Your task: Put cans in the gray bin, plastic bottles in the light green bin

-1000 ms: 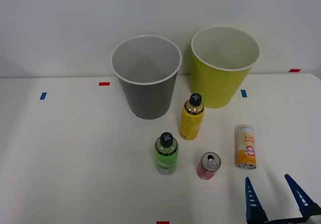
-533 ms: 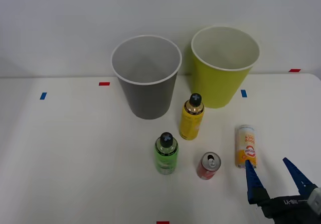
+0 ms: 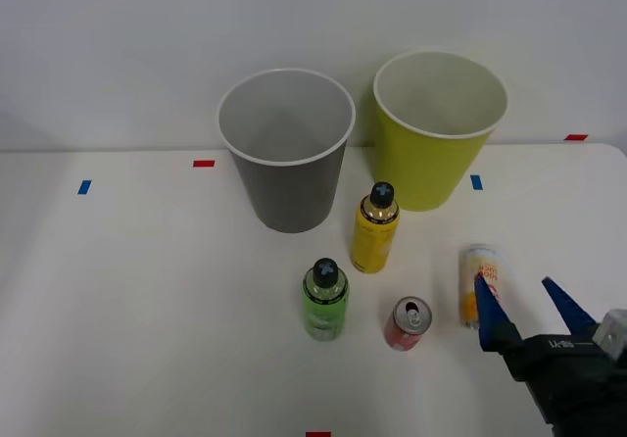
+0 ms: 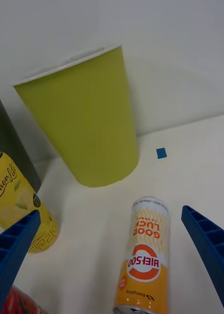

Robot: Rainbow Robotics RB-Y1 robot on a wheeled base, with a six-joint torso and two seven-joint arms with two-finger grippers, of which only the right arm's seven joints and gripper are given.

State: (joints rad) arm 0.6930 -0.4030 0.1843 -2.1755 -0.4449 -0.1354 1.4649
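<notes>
The gray bin (image 3: 285,192) and the light green bin (image 3: 431,168) stand side by side at the back of the white table. In front of them stand a yellow bottle (image 3: 374,231) and a green bottle (image 3: 324,302), both black-capped. A short red can (image 3: 407,324) stands upright beside the green bottle. A white-and-orange container (image 3: 479,270) lies on its side. My right gripper (image 3: 524,305) is open just short of it, one finger overlapping its near end. In the wrist view the container (image 4: 144,255) lies between and ahead of my open gripper (image 4: 111,213), below the light green bin (image 4: 87,122); the yellow bottle (image 4: 18,196) and the can (image 4: 21,301) sit by one finger.
Small tape marks dot the table: blue (image 3: 476,182) near the light green bin, red (image 3: 204,164) and blue (image 3: 84,187) at the left, red (image 3: 575,137) at the far right. A plain wall rises behind the bins. The table's left half has open room.
My right gripper has come forward from the table's near edge toward the white-and-orange container, staying open. The bottles, can and bins have not moved.
</notes>
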